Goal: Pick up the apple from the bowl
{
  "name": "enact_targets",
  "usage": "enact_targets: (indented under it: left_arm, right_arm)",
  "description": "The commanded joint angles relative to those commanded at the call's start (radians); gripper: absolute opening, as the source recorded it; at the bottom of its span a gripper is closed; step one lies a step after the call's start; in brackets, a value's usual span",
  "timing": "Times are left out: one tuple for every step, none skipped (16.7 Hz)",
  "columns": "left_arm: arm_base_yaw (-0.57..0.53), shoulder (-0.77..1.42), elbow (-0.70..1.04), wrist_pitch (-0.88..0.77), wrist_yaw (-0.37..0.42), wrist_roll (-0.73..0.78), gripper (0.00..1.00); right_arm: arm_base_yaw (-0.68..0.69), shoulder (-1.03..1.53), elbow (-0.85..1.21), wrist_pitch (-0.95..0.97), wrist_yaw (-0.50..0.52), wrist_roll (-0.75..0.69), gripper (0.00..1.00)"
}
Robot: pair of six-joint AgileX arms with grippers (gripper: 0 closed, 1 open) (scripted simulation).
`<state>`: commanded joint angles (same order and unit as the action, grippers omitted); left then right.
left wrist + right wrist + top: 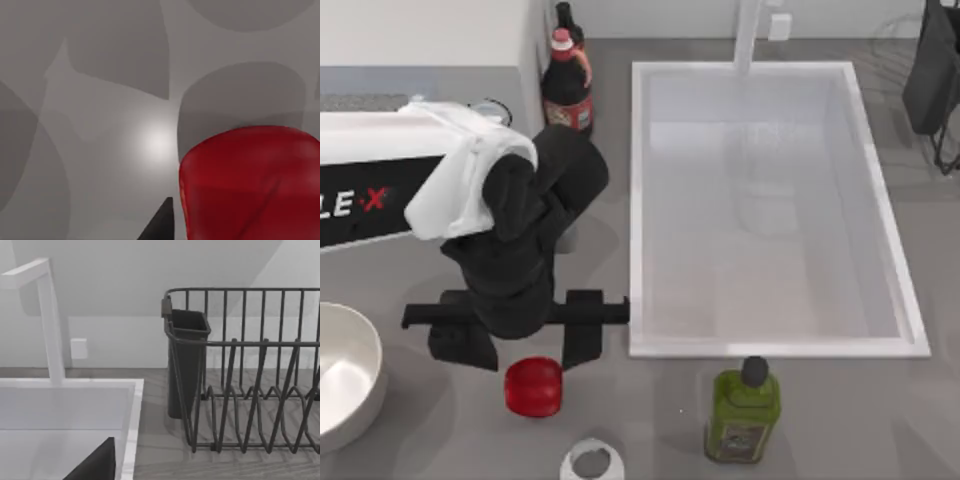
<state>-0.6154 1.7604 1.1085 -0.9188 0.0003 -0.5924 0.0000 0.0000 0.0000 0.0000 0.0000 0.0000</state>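
Here the left claw (525,355) hangs spread wide just above the apple (533,386), beside the bowl (350,375).

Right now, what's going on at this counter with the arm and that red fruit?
The left arm's gripper hangs low over the counter, right beside the apple, which sits on the grey surface rather than in the white bowl at the left edge. The left wrist view has the apple up close with a dark fingertip next to it. A green bottle stands nearby in front of the sink.
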Motion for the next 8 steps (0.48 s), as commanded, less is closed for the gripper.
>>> enact_targets:
  left_arm:
    - [0.0,0.0,0.0,0.0,0.0,0.0,0.9]
    - [0.0,0.0,0.0,0.0,0.0,0.0,0.98]
    - [0.0,0.0,0.0,0.0,0.0,0.0,1.0]
    - [0.0,0.0,0.0,0.0,0.0,0.0,1.0]
    - [0.0,0.0,0.0,0.0,0.0,0.0,1.0]
    - [0.0,0.0,0.0,0.0,0.0,0.0,1.0]
    - [0.0,0.0,0.0,0.0,0.0,0.0,1.0]
    - [0.0,0.0,0.0,0.0,0.0,0.0,1.0]
  right_arm:
    - [0.0,0.0,0.0,0.0,0.0,0.0,1.0]
    - [0.0,0.0,0.0,0.0,0.0,0.0,1.0]
    - [0.0,0.0,0.0,0.0,0.0,0.0,1.0]
    - [0.0,0.0,0.0,0.0,0.0,0.0,1.0]
    - [0.0,0.0,0.0,0.0,0.0,0.0,1.0]
    - [0.0,0.0,0.0,0.0,0.0,0.0,1.0]
    - [0.0,0.0,0.0,0.0,0.0,0.0,1.0]
    - [0.0,0.0,0.0,0.0,0.0,0.0,1.0]
